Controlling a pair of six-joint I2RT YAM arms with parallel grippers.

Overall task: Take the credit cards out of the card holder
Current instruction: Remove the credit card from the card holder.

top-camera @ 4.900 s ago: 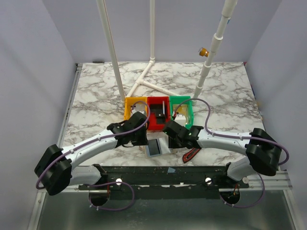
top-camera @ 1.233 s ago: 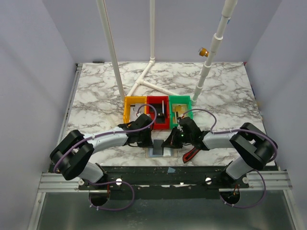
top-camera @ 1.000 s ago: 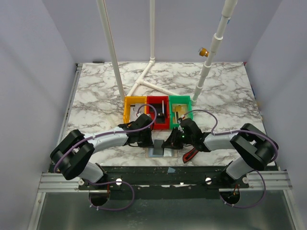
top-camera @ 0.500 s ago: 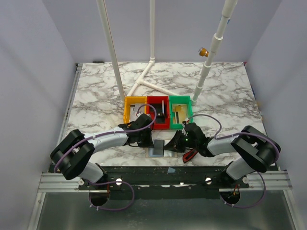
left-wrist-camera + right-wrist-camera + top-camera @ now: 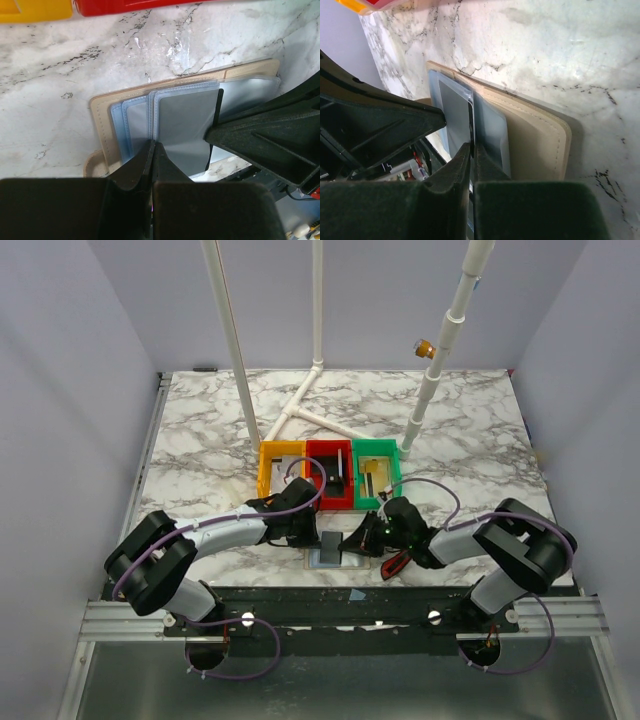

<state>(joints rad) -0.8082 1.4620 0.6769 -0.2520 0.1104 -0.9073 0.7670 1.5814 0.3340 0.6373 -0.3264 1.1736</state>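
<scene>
The card holder (image 5: 535, 130) lies at my right gripper (image 5: 471, 147), which just clenched on a pocket edge. My left gripper (image 5: 151, 145) stays clenched opposite. I cannot tell if a card is caught.

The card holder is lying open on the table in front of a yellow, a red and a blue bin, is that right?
Not quite. The top external view shows a green bin, not a blue one, beside the yellow bin and red bin. The card holder does lie open in front of them.
</scene>
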